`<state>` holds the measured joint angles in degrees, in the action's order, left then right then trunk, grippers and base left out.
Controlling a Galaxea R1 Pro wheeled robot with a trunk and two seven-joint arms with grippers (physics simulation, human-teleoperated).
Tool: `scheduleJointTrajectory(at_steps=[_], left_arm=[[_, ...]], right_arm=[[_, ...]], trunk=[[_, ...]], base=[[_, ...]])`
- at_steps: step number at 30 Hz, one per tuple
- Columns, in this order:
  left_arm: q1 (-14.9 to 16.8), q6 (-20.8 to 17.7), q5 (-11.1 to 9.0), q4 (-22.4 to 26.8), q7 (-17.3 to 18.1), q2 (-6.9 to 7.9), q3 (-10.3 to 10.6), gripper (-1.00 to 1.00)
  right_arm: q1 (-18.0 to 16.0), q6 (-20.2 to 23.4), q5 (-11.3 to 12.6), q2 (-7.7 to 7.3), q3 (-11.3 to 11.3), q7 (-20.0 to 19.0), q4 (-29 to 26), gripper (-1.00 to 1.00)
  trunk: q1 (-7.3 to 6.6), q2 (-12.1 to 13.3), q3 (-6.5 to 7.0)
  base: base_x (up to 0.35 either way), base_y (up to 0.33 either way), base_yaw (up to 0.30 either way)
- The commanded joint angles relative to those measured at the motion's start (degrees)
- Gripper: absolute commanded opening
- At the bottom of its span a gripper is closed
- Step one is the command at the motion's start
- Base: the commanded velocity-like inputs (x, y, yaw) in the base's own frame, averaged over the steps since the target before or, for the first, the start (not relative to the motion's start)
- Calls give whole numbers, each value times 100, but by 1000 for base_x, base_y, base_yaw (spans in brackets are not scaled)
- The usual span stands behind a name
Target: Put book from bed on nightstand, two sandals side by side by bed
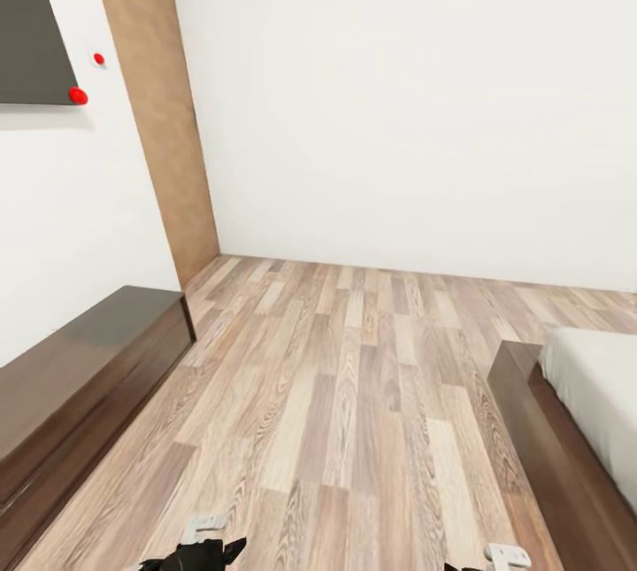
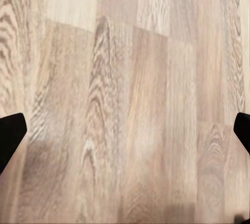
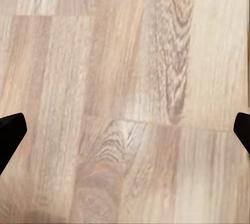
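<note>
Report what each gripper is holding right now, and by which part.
Nothing is held. The left gripper and right gripper are both open, with bare wood floor between their fingertips.

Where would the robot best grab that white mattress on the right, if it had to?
Probably the rounded corner of the mattress, coming from the open floor side. That corner rises above the dark frame with nothing against it. It may be too thick for the fingers, though.
</note>
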<state>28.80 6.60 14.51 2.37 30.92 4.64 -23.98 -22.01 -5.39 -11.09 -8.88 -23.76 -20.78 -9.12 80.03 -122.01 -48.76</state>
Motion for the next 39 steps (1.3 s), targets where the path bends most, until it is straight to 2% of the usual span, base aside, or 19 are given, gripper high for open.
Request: scheduleJointTrajectory(at_steps=[1,12,39], left_arm=[[3,34,61,-3,11,2,-42,100],[3,34,61,-5,11,2,-42,100],[3,33,61,-3,11,2,-43,100]], right_arm=[[-5,-23,-60,1,-49,-23,6,100],[-5,-23,-60,1,-49,-23,6,100],[-5,-23,-60,1,-49,-23,6,100]], trunk=[[2,-2,-5],[2,-2,-5],[2,-2,-5]], base=[[321,0,-213],[321,0,-207],[321,0,-7]])
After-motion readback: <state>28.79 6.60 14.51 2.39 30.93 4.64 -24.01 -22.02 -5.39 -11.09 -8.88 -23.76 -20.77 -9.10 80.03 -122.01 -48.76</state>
